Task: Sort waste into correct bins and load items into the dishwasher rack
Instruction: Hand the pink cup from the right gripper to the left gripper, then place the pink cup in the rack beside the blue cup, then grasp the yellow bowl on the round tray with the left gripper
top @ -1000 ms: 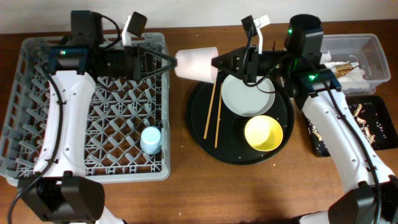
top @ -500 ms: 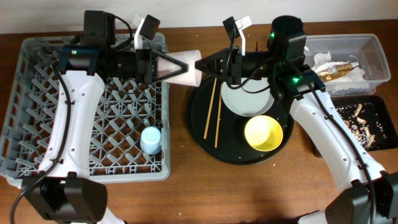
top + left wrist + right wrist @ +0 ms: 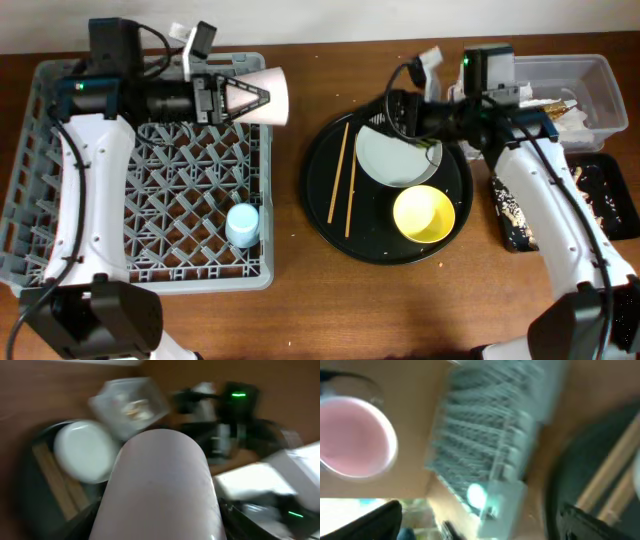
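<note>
The handover is done: my left gripper is clamped on the pink cup and has carried it back over the far right corner of the rack. My right gripper has let go and retreated above the plate. Its jaws seem apart, though that wrist view is blurred. Seating the cup comes next.

My left arm reaches up the table, its wrist level and pointing right. The left gripper is clamped on the pink cup. My right arm bends in leftward, the right gripper with its jaws spread wide.
</note>
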`<state>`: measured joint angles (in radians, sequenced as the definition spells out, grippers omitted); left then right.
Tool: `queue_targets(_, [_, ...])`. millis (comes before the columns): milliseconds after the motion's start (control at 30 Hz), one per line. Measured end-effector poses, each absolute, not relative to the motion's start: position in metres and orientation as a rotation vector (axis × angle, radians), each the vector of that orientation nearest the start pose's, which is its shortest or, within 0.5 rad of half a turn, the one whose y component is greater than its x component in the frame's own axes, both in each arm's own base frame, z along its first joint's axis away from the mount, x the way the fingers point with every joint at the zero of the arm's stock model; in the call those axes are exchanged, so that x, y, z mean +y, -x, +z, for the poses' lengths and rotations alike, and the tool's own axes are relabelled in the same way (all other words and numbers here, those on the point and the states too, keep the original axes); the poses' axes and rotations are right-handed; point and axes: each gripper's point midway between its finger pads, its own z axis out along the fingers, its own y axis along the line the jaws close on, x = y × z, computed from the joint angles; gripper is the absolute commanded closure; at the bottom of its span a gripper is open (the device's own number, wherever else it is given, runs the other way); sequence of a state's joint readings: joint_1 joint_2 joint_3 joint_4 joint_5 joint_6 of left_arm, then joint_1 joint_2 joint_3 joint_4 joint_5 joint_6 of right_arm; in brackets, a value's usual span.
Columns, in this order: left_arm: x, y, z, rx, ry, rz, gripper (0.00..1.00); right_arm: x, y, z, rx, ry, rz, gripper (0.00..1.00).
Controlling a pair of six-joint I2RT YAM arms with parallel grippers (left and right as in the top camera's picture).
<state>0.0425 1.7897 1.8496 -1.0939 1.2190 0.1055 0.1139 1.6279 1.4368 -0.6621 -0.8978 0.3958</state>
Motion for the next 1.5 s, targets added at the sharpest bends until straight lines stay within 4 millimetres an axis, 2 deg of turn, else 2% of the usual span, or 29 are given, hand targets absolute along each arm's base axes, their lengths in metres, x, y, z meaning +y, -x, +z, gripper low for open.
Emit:
queue_targets(33, [-0.136,-0.401,0.311,2.240,-0.426,-1.307,0.50,0.172,-0.387,0.241,2.442,0.050,1.254,0.01])
queue_targets(67, [-0.118,-0.407,0.280,2.412,-0.339,-1.076,0.50,0.163,-0.385,0.227,2.509,0.005,1.161,0.01])
queue_targets(100, [-0.108,-0.409,0.267,2.482,-0.305,-0.957,0.50,0.159,-0.384,0.221,2.534,-0.014,1.117,0.01])
queue_targets(133, [-0.081,-0.410,0.241,2.628,-0.223,-0.663,0.51,0.147,-0.381,0.208,2.596,-0.052,1.010,0.01])
queue_targets(167, [-0.053,-0.413,0.227,2.700,-0.168,-0.376,0.53,0.140,-0.381,0.201,2.625,-0.074,0.940,0.01])
queue_targets(267, [-0.038,-0.410,0.213,2.768,-0.156,-0.103,0.53,0.129,-0.373,0.188,2.693,-0.099,0.841,0.01])
queue_targets(333, [-0.045,-0.411,0.187,2.842,-0.205,-0.007,0.53,0.123,-0.370,0.183,2.722,-0.117,0.786,0.01])
queue_targets(367, [-0.045,-0.411,0.185,2.849,-0.207,-0.004,0.53,0.121,-0.369,0.182,2.727,-0.123,0.773,0.01])
queue_targets(400, [-0.055,-0.410,0.156,2.930,-0.257,0.024,0.53,0.120,-0.369,0.181,2.730,-0.125,0.761,0.01])
queue_targets(433, [-0.061,-0.407,0.142,2.976,-0.290,0.034,0.53,0.119,-0.370,0.181,2.731,-0.127,0.757,0.01])
queue_targets(633, [-0.067,-0.405,0.135,2.995,-0.314,0.039,0.53,0.117,-0.367,0.179,2.746,-0.136,0.737,0.01])
queue_targets(700, [-0.066,-0.403,0.125,3.033,-0.319,0.043,0.52,0.116,-0.367,0.178,2.748,-0.138,0.730,0.01])
queue_targets(733, [-0.066,-0.400,0.115,3.066,-0.323,0.047,0.46,0.116,-0.367,0.178,2.749,-0.140,0.730,0.01])
queue_targets(767, [-0.065,-0.399,0.111,3.082,-0.325,0.050,0.33,0.116,-0.367,0.178,2.750,-0.138,0.729,0.01])
queue_targets(833, [-0.065,-0.398,0.110,3.088,-0.321,0.051,0.08,0.115,-0.367,0.177,2.751,-0.140,0.725,0.00])
queue_targets(867, [-0.065,-0.398,0.110,3.088,-0.326,0.053,0.02,0.115,-0.367,0.177,2.751,-0.141,0.725,0.02])
queue_targets(1067, [-0.064,-0.398,0.111,3.091,-0.308,0.061,0.01,0.115,-0.367,0.177,2.751,-0.137,0.724,0.02])
queue_targets(1100, [-0.065,-0.402,0.119,3.074,-0.306,0.058,0.01,0.115,-0.367,0.177,2.751,-0.137,0.724,0.01])
queue_targets(1133, [-0.066,-0.407,0.130,3.050,-0.304,0.054,0.01,0.115,-0.367,0.177,2.751,-0.137,0.724,0.12])
queue_targets(1167, [-0.072,-0.418,0.154,2.991,-0.298,0.012,0.01,0.115,-0.367,0.177,2.747,-0.115,0.717,0.19])
queue_targets(1200, [-0.077,-0.426,0.171,2.943,-0.295,-0.030,0.01,0.115,-0.367,0.177,2.746,-0.099,0.714,0.22])
queue_targets(1267, [-0.097,-0.436,0.205,2.849,-0.307,-0.182,0.01,0.102,-0.358,0.170,2.804,-0.114,0.607,0.24])
queue_targets(1300, [-0.105,-0.438,0.213,2.822,-0.316,-0.249,0.01,0.092,-0.349,0.168,2.855,-0.138,0.521,0.23])
queue_targets(1333, [-0.112,-0.436,0.215,2.816,-0.325,-0.312,0.01,0.081,-0.342,0.172,2.890,-0.163,0.428,0.24])
queue_targets(1367, [-0.117,-0.435,0.216,2.813,-0.332,-0.354,0.02,0.067,-0.330,0.173,2.943,-0.187,0.309,0.20])
queue_targets(1467, [-0.130,-0.433,0.219,2.796,-0.369,-0.432,0.05,0.050,-0.327,0.172,2.952,-0.258,0.198,0.14])
queue_targets(1500, [-0.146,-0.431,0.221,2.777,-0.428,-0.454,0.06,0.035,-0.328,0.172,2.944,-0.340,0.166,0.11])
